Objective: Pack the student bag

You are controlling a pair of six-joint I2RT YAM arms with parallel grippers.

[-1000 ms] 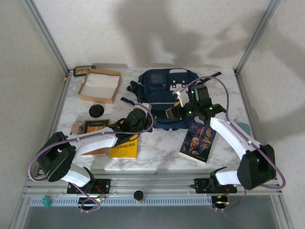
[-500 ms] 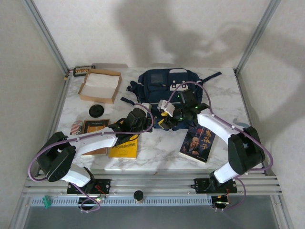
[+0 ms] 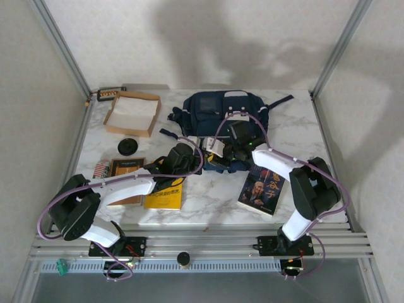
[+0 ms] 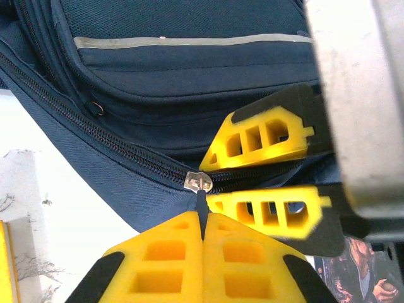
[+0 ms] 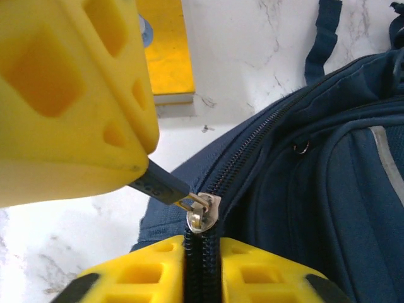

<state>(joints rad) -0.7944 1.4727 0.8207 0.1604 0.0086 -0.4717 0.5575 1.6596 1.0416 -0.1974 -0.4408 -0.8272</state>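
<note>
Overhead: the bag lies at the back of the table, with my left gripper and right gripper at its near edge.

Left wrist: my left fingers pinch the tab.

Right wrist: my right fingers clamp the zip. I should pull the tab straight along it and keep the fabric taut.

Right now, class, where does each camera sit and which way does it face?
Top external: above and behind the arms, looking down over the table; left arm and right arm show, meeting at the bag.
Left wrist: on the left arm, low, facing the bag's zip; its own left pincer is shut on the pull tab.
Right wrist: on the right arm, facing along the zip towards a yellow book; its own right pincer pinches the bag.
Shared: both wrist views show the slider and the other arm's pincer.
</note>
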